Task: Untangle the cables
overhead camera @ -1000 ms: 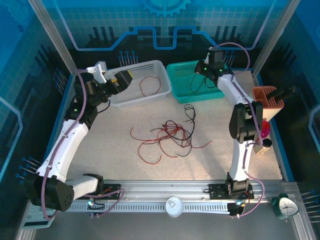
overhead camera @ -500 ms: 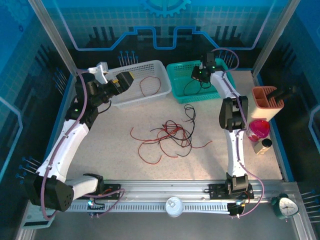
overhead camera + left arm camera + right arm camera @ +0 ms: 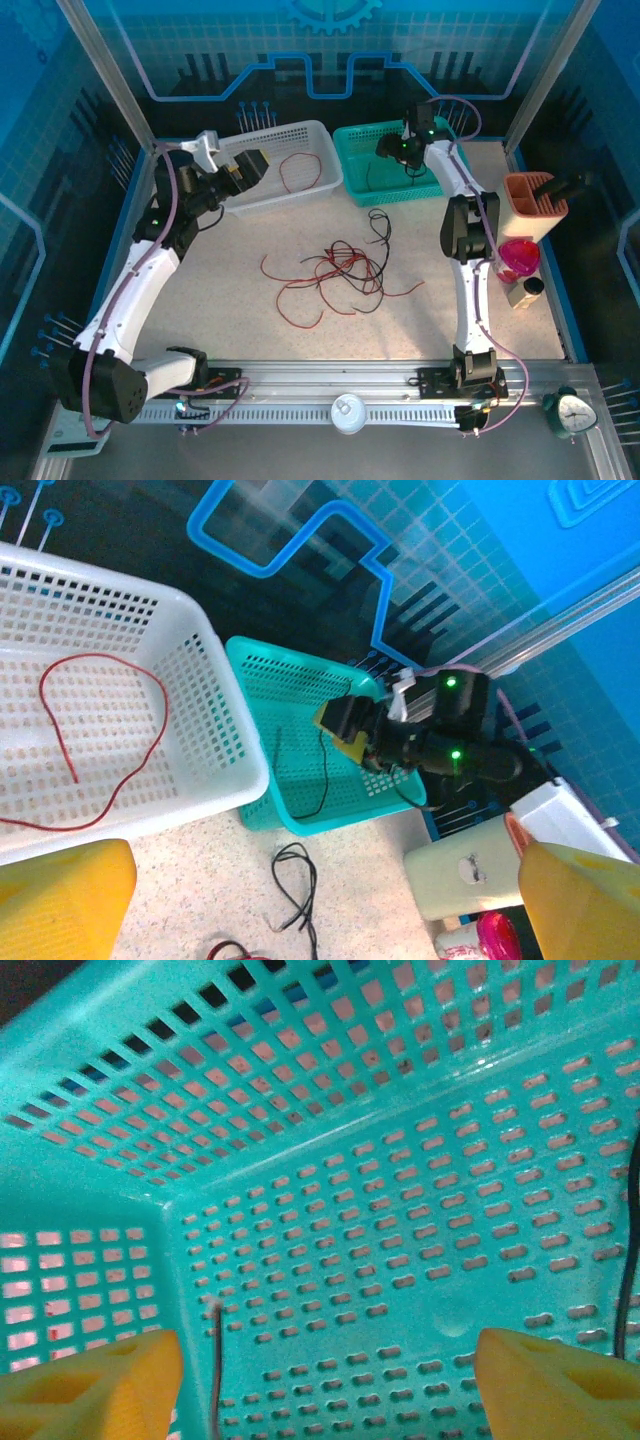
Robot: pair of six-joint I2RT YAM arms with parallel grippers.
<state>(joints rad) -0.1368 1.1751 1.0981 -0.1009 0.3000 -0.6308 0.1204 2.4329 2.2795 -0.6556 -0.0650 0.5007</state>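
Right wrist view: the right claw (image 3: 330, 1385) stands released, its yellow fingers (image 3: 90, 1385) wide apart at the lower corners of the frame, with nothing clamped between them. Close to the lower-left finger, the end of a thin black cable (image 3: 215, 1360) lies on the perforated floor of the teal basket (image 3: 330, 1160). Another stretch of black strand runs down the right edge of the frame. In the top external view this claw hangs over the teal basket at upper centre-right.

The left claw (image 3: 330, 900) is likewise released, its yellow fingers spread to the lower corners of the left wrist view and grasping nothing. In the top external view it sits over the left end of the white basket (image 3: 300, 130), at upper centre-left. One red cable (image 3: 150, 695) curls inside that white basket.

On the speckled surface (image 3: 230, 300), in the middle of the top external view, lies the tangle of red and black cables (image 3: 335, 270). A black loop (image 3: 378, 225) reaches up from it toward the teal basket.
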